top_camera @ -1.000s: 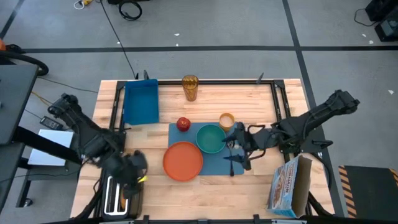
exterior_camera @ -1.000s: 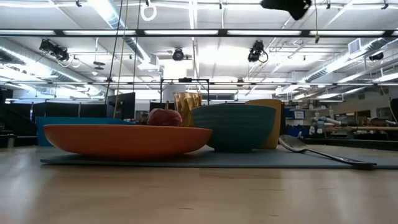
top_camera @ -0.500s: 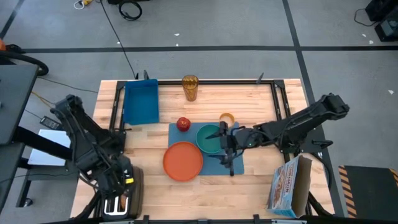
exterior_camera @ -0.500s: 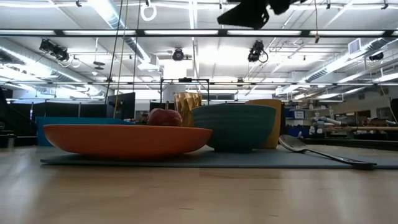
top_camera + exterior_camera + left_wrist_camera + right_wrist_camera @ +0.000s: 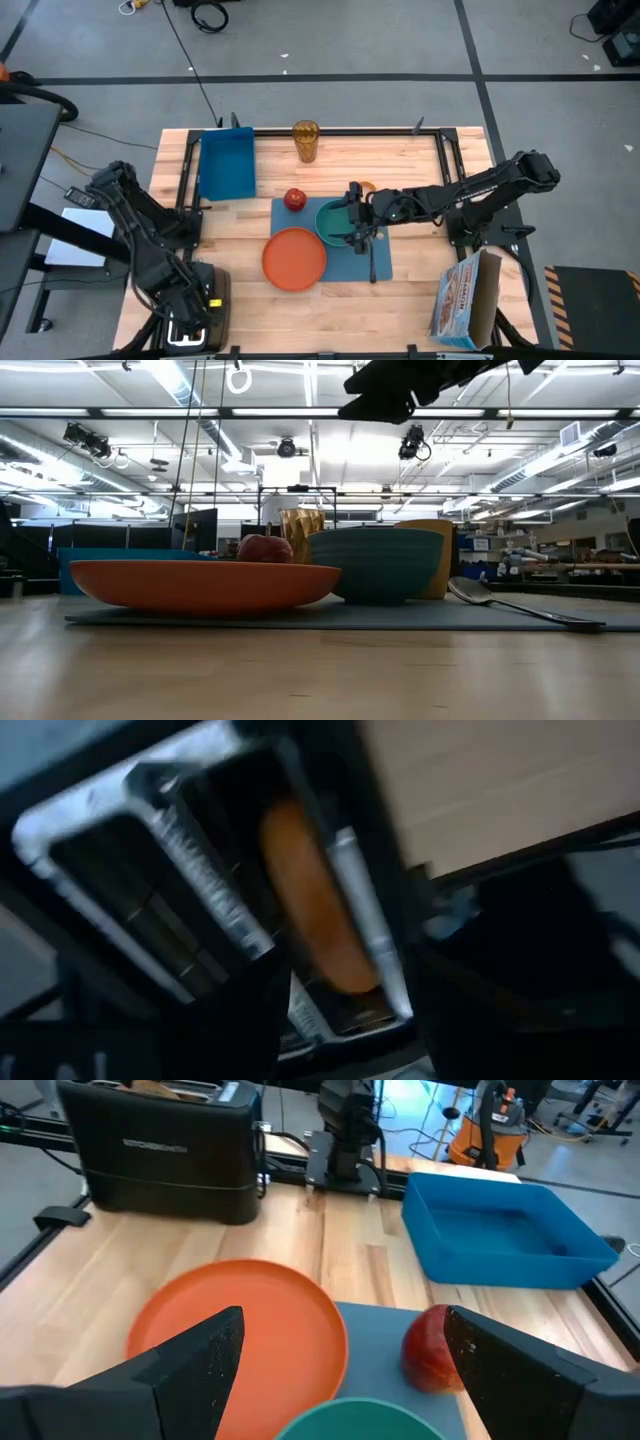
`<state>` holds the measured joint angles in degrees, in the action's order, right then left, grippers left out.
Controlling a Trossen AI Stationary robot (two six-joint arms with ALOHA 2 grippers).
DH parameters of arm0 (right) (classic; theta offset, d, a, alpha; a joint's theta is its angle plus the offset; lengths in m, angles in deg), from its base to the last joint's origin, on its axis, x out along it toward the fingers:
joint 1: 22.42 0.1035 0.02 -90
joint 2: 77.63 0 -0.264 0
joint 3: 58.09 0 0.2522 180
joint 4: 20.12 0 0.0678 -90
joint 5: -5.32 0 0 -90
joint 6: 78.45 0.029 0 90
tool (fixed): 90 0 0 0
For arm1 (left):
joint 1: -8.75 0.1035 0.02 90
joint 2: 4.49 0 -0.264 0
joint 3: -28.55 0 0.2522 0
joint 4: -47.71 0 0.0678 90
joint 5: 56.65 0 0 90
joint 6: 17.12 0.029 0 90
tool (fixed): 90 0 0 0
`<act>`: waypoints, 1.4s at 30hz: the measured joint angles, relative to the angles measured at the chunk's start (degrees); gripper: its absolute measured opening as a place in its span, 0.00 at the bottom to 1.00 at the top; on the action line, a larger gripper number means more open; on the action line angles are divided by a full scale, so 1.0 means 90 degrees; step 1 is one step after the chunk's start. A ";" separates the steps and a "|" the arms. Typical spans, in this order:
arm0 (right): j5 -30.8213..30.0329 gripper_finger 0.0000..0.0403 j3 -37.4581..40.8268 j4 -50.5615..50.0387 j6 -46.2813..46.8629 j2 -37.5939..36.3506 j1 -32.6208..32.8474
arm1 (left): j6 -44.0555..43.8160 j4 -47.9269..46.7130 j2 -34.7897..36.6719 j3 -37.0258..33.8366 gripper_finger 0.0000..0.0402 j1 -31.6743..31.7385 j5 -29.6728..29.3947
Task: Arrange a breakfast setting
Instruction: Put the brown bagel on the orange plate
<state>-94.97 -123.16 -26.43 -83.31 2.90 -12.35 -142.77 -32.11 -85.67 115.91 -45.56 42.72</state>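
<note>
A blue placemat (image 5: 340,262) carries an orange plate (image 5: 295,258), a teal bowl (image 5: 332,222), a red apple (image 5: 294,199) and a spoon (image 5: 372,264). An orange cup (image 5: 364,187) stands behind the bowl, partly under my right arm. My right gripper (image 5: 352,216) hovers open over the bowl (image 5: 362,1418), well above it in the low view (image 5: 395,388). My left gripper (image 5: 187,318) hangs open, pointing down over the toaster (image 5: 218,303). A round bread (image 5: 315,915) stands on edge in one toaster slot, below my left gripper (image 5: 345,1020).
A blue bin (image 5: 227,165) and an amber glass (image 5: 305,140) stand at the far edge. An open cardboard box (image 5: 465,295) stands at the near right corner. Bare wood lies between the toaster and the plate and to the placemat's right.
My left gripper has moved toward the table's near edge and down over the toaster, rolling about its own axis. My right gripper has reached toward the table's left, from beside the spoon to over the bowl, and has sunk a little. Nothing on the table has moved.
</note>
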 joint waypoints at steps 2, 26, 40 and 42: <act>0.0000 0.87 0.0000 -0.0004 0.0007 0.0000 -0.0035 | -0.0006 -0.0099 -0.0113 -0.0002 0.50 0.0028 0.0414; 0.0275 0.87 0.0000 -0.0232 0.0090 -0.0007 -0.0035 | 0.0215 -0.0258 -0.0177 -0.0093 0.25 0.0028 -0.0173; 0.0281 0.87 0.0000 -0.0362 0.0204 -0.0007 -0.0035 | 0.0598 -0.0330 0.0428 -0.0107 0.09 0.0028 -0.0041; 0.0280 0.87 0.0000 -0.0385 0.0216 -0.0007 -0.0035 | 0.0849 -0.0328 0.0665 -0.0104 0.09 0.0028 0.0023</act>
<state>-92.45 -123.16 -29.89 -81.37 2.83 -12.66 -135.13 -35.06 -79.68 114.97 -45.31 42.93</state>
